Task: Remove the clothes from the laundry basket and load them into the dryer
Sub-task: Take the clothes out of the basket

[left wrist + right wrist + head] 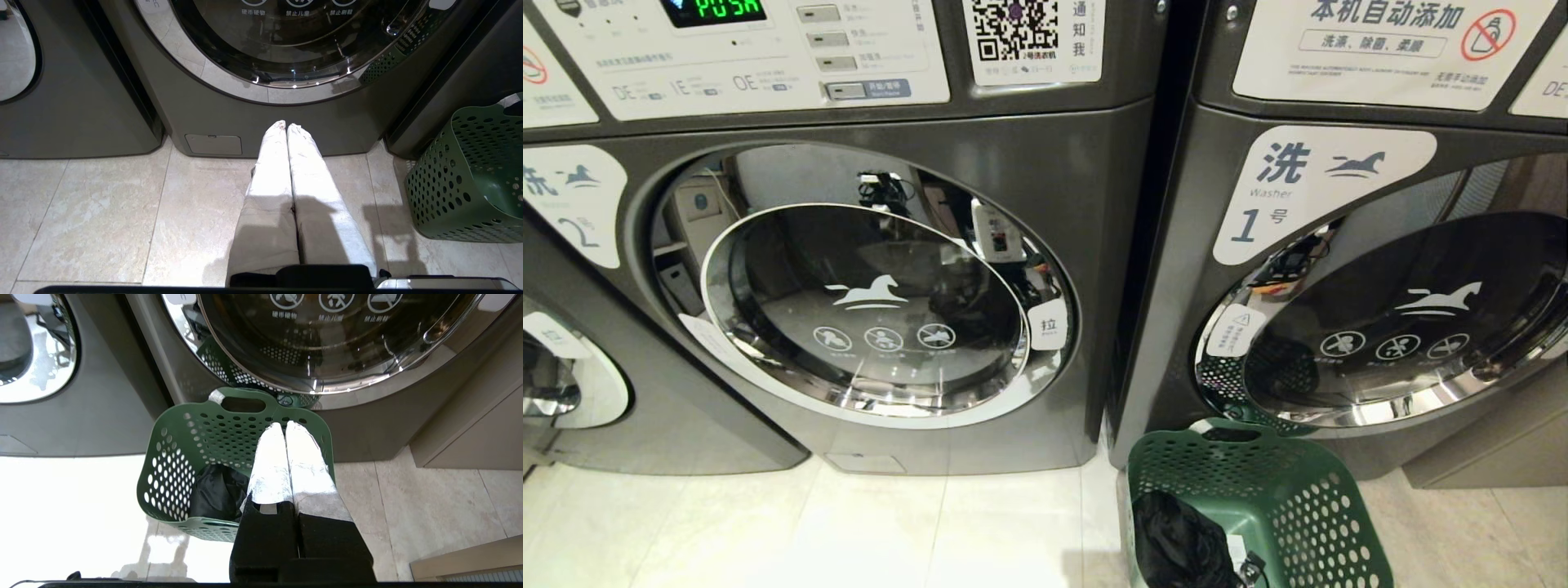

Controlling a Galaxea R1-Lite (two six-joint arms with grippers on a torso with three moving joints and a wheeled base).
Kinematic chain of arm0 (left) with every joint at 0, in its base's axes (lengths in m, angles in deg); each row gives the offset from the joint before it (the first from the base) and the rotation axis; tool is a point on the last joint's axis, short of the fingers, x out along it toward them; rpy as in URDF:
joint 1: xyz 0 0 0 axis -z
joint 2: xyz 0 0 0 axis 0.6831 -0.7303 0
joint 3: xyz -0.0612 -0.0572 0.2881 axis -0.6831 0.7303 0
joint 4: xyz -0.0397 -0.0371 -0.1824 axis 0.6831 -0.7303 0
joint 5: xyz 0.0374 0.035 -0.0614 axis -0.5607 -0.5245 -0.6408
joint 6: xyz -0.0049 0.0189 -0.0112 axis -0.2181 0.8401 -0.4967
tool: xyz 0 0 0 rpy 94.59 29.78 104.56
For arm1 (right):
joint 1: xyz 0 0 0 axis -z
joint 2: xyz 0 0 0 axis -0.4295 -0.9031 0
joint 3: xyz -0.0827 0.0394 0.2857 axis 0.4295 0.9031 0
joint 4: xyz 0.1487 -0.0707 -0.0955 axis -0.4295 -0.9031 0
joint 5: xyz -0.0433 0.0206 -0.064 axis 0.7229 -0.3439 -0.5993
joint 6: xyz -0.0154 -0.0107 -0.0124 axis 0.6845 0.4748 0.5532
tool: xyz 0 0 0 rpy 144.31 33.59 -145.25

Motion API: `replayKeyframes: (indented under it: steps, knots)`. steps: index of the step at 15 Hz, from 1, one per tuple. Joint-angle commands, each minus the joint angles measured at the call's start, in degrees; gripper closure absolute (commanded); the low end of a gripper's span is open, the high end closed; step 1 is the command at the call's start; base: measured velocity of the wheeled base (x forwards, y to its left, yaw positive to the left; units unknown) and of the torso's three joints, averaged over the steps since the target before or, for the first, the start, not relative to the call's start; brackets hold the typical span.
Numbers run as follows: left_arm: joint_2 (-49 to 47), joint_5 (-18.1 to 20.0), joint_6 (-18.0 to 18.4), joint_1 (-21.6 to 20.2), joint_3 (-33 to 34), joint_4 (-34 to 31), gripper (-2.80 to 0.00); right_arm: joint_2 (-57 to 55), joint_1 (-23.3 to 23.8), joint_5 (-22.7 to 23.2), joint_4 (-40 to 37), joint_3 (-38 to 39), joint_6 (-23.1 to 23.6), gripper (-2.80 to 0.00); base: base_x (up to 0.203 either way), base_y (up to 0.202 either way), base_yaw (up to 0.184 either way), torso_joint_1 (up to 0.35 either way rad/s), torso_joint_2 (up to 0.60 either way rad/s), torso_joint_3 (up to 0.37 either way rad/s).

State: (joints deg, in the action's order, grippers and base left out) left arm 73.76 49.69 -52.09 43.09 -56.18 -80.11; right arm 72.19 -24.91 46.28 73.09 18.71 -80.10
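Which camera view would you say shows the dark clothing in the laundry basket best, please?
The right wrist view: it looks down into the green laundry basket, with the dark clothing bunched at its bottom beside the shut right gripper. The head view catches the clothing at the frame's lower edge. The left wrist view shows the basket's outer wall and part of its inside, but no clothing.

The green basket (1258,498) runs off the head view's bottom edge, dark clothes (1184,547) cut off too.

Grey machines, green basket, pale floor

Dark grey metal laundry machines (1086,245) with chrome-ringed round doors (866,310) and white labels; perforated green plastic basket (1282,490) holding black cloth (1176,543); beige stone floor tiles (849,531).
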Motion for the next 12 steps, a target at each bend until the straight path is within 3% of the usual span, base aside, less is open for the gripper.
replayKeyframes:
  steps: [1, 7, 12]
  knots:
    - [0.0, 0.0, 0.0, 0.0, 0.1, 0.0, 0.0, 0.0, 0.0, 0.0, 0.0, -0.1, 0.0, 0.0, 0.0, 0.0, 0.0, 0.005, 0.0, -0.19]
    - [0.0, 0.0, 0.0, 0.0, 0.1, 0.0, 0.0, 0.0, 0.0, 0.0, 0.0, 0.0, 0.0, 0.0, 0.0, 0.0, 0.0, 0.005, 0.0, -0.189]
    - [0.0, 0.0, 0.0, 0.0, 0.1, 0.0, 0.0, 0.0, 0.0, 0.0, 0.0, 0.0, 0.0, 0.0, 0.0, 0.0, 0.0, 0.001, 0.0, -0.031]
